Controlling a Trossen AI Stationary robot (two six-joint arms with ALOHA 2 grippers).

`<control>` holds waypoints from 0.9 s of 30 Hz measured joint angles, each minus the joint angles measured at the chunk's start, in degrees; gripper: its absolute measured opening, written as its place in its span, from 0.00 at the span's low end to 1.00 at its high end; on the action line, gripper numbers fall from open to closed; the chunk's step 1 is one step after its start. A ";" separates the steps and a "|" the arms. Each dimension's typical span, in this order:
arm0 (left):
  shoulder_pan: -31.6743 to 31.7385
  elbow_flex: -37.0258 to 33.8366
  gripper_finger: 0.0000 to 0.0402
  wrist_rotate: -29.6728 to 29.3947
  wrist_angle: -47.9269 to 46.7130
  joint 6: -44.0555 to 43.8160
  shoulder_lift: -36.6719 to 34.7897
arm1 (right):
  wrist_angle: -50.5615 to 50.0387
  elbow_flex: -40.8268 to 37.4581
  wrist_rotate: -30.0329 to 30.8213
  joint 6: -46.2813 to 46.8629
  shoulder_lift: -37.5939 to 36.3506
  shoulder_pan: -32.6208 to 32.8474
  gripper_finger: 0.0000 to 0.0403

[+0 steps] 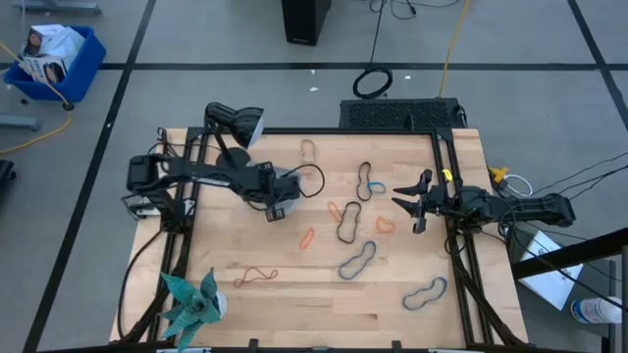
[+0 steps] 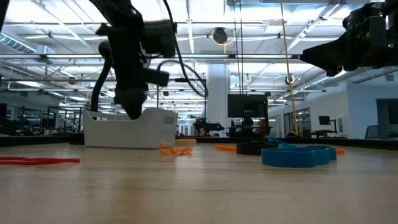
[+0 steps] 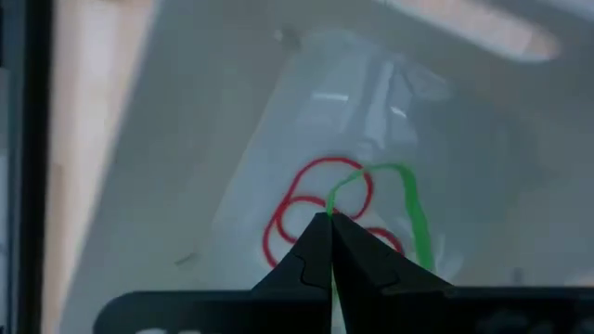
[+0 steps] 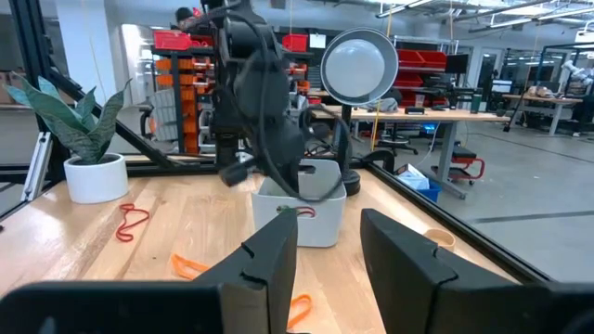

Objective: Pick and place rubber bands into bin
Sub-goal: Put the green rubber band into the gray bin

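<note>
On the pale wooden butcher-block table (image 1: 245, 304), a potted spiky green plant (image 1: 191, 299) stands at the near left corner. The left gripper (image 3: 329, 223), pressed together on a thin green rubber band (image 3: 413, 213), hangs over the translucent grey-blue plastic bin (image 1: 287, 186). Loose coloured rubber bands (image 1: 355, 260) lie mid-table. The right gripper (image 1: 416, 204) hovers spread, empty. Grey floor surrounds.

Lower centre, left wrist view: thin green rubber band (image 3: 408, 209) & red rubber band (image 3: 306, 209) on translucent grey-blue plastic bin (image 3: 278, 121); black fingertips (image 3: 320, 246).

Bright, even overhead light from ceiling strips (image 2: 205, 25); soft shadows on the surface (image 1: 324, 294). Low view's foreground blurs; left wrist view is hazy.
</note>
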 joint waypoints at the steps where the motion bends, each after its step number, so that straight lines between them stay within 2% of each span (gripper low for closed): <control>1: 0.29 0.00 0.01 0.29 -0.03 0.02 0.79 | -0.02 -0.01 0.00 0.00 0.00 -0.01 0.29; 9: 2.28 0.00 0.02 4.42 1.91 0.11 3.52 | 0.02 -0.02 0.00 0.00 0.00 0.00 0.29; 12: 2.51 0.00 0.01 4.65 2.01 0.17 3.52 | 0.00 0.00 0.00 0.00 0.00 0.00 0.29; 20: 2.51 0.00 0.10 4.66 2.06 0.15 3.50 | 0.00 0.00 0.00 -0.02 0.00 -0.02 0.29; 27: 2.51 0.00 0.11 4.66 2.02 -0.94 3.50 | 0.00 0.00 0.00 -0.02 0.00 0.00 0.29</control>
